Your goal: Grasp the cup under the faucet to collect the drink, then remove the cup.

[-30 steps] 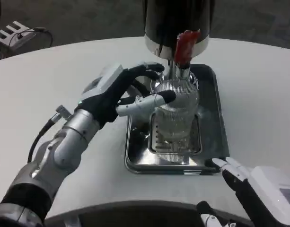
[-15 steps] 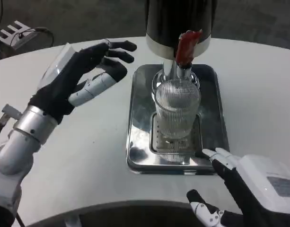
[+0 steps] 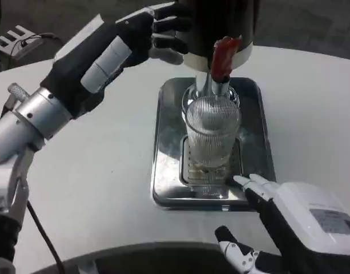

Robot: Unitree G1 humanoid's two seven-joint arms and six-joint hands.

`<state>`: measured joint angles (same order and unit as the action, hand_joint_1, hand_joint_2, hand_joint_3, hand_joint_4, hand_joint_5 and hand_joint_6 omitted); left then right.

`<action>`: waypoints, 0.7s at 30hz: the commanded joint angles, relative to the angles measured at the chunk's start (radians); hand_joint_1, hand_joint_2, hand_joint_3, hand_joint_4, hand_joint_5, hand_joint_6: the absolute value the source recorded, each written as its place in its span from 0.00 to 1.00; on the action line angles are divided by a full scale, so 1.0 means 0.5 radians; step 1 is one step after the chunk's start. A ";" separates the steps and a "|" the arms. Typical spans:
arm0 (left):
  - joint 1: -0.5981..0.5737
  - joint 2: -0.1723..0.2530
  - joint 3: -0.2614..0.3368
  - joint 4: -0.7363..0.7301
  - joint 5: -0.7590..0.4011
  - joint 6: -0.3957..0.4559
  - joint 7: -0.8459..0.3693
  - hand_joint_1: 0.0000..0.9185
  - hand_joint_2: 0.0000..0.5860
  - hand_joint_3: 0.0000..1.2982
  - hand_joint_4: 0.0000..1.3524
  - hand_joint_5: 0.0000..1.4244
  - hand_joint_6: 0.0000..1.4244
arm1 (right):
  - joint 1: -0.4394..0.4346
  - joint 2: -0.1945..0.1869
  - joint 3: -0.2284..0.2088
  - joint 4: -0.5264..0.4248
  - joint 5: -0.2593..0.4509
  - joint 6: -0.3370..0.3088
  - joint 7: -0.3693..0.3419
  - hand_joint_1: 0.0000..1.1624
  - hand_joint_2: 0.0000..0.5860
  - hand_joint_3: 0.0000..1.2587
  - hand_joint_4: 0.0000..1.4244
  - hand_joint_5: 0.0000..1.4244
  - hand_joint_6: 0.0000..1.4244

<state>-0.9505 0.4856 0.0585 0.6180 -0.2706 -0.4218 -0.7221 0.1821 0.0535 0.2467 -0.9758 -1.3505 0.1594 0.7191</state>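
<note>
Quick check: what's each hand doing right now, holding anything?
Left hand: open, raised beside the dispenser, holding nothing.
Right hand: open, fingers near the tray edge, holding nothing.

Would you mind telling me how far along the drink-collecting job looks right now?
Done: the ribbed cup stands on the tray directly under the faucet. In hand: the left robot hand is raised beside the dispenser, holding nothing; the right robot hand waits open near the tray's front edge. Left: filling isn't visible yet, and the cup must be removed.
</note>
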 commanded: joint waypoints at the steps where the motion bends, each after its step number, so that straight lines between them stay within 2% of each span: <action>1: -0.092 -0.038 0.006 -0.027 -0.027 0.093 -0.108 0.00 0.13 0.17 0.14 0.22 0.25 | 0.046 0.070 0.019 -0.038 -0.012 0.007 0.002 0.33 0.79 0.13 0.07 0.09 0.11; 7: -0.210 -0.115 0.004 0.069 0.009 0.171 -0.171 0.00 0.13 0.17 0.13 0.21 0.24 | 0.055 0.053 -0.006 -0.060 0.007 0.009 0.015 0.33 0.79 0.13 0.07 0.09 0.11; 21: -0.450 -0.244 -0.059 0.437 0.165 0.162 -0.262 0.00 0.13 0.16 0.12 0.20 0.23 | 0.082 0.047 -0.062 -0.072 0.074 0.013 -0.010 0.33 0.79 0.13 0.07 0.09 0.10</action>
<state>-1.1456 0.3717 0.0485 0.8101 -0.2133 -0.3402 -0.8242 0.2035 0.0526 0.2166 -0.9955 -1.3242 0.1641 0.7201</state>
